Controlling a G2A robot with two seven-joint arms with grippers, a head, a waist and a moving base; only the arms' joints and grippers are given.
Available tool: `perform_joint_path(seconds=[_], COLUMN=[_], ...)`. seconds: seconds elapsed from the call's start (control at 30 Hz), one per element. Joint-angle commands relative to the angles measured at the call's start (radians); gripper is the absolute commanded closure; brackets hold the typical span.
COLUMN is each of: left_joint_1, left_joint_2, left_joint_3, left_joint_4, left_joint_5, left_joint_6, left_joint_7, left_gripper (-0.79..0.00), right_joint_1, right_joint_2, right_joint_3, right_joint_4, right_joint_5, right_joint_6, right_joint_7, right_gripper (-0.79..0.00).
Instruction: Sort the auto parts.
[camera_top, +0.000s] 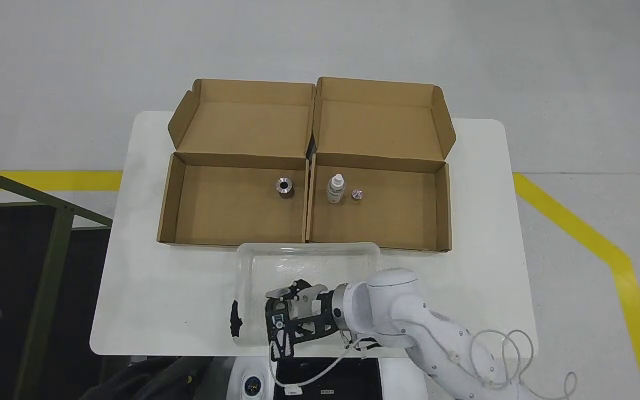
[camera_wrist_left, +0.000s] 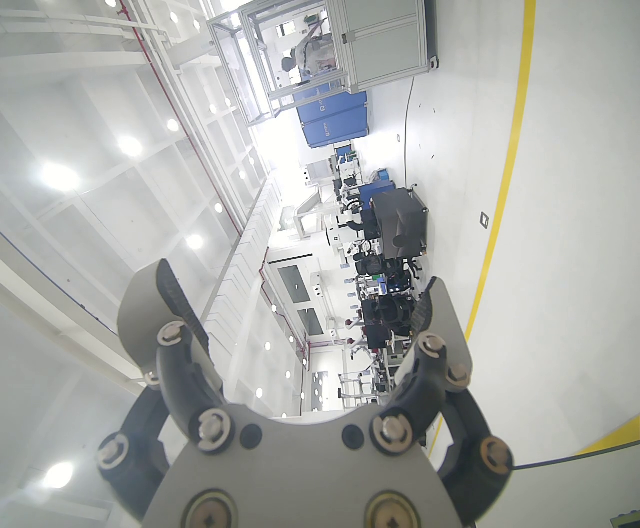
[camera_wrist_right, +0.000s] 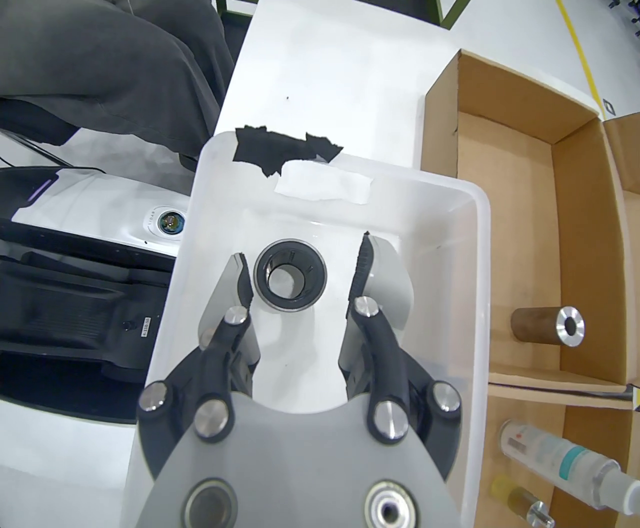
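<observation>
Ring (camera_wrist_right: 260, 276) (in tray (camera_wrist_right: 450, 225)) below spread right end effector (camera_wrist_right: 304, 250)

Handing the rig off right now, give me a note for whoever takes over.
The right gripper is open, above the white tray, fingers still over the black ring, not closed on it.
The left gripper is open and empty, pointed off into the room.
Done: metal cylinder in the left box; bottle and small capped part in the right box.
Left: grasp the ring and, likely, box it.
</observation>
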Motion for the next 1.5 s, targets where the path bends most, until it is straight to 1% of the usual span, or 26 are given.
perform_joint_path(seconds=[0.0,0.13,0.2,0.27,0.4,0.53,0.73,0.8,0.9,0.97,1.0,1.07,1.1,1.13,1.47], left_joint_1=[0.000,0.000,0.000,0.000,0.000,0.000,0.000,0.000,0.000,0.000,0.000,0.000,0.000,0.000,0.000], left_joint_2=[0.000,0.000,0.000,0.000,0.000,0.000,0.000,0.000,0.000,0.000,0.000,0.000,0.000,0.000,0.000], left_joint_3=[0.000,0.000,0.000,0.000,0.000,0.000,0.000,0.000,0.000,0.000,0.000,0.000,0.000,0.000,0.000], left_joint_4=[0.000,0.000,0.000,0.000,0.000,0.000,0.000,0.000,0.000,0.000,0.000,0.000,0.000,0.000,0.000], left_joint_5=[0.000,0.000,0.000,0.000,0.000,0.000,0.000,0.000,0.000,0.000,0.000,0.000,0.000,0.000,0.000], left_joint_6=[0.000,0.000,0.000,0.000,0.000,0.000,0.000,0.000,0.000,0.000,0.000,0.000,0.000,0.000,0.000], left_joint_7=[0.000,0.000,0.000,0.000,0.000,0.000,0.000,0.000,0.000,0.000,0.000,0.000,0.000,0.000,0.000], left_gripper=[-0.785,-0.785,-0.785,-0.785,-0.785,-0.785,-0.785,-0.785,-0.785,-0.785,-0.785,-0.785,-0.785,-0.785,-0.785], right_joint_1=[0.003,0.017,0.025,0.038,0.076,0.118,0.173,0.185,0.198,0.205,0.208,0.213,0.215,0.217,0.222], right_joint_2=[-0.001,-0.002,-0.003,-0.005,-0.014,-0.027,-0.046,-0.050,-0.055,-0.057,-0.058,-0.059,-0.060,-0.060,-0.051], right_joint_3=[-0.004,-0.019,-0.028,-0.038,-0.062,-0.100,-0.139,-0.148,-0.158,-0.162,-0.162,-0.162,-0.161,-0.161,-0.116], right_joint_4=[0.017,0.045,0.061,0.081,0.125,0.170,0.234,0.247,0.265,0.273,0.275,0.277,0.274,0.272,0.239], right_joint_5=[0.010,0.009,0.009,0.012,0.019,0.025,0.044,0.050,0.058,0.066,0.070,0.079,0.080,0.084,0.117], right_joint_6=[0.009,0.018,0.019,0.017,0.024,0.022,0.033,0.034,0.036,0.037,0.039,0.041,0.041,0.041,0.041], right_joint_7=[-0.006,-0.006,-0.007,-0.012,-0.026,-0.023,-0.021,-0.020,-0.020,-0.025,-0.029,-0.037,-0.040,-0.043,-0.085], right_gripper=[-0.385,-0.394,-0.453,-0.474,-0.459,-0.465,-0.453,-0.434,-0.369,-0.283,-0.225,-0.077,-0.025,0.000,0.000])
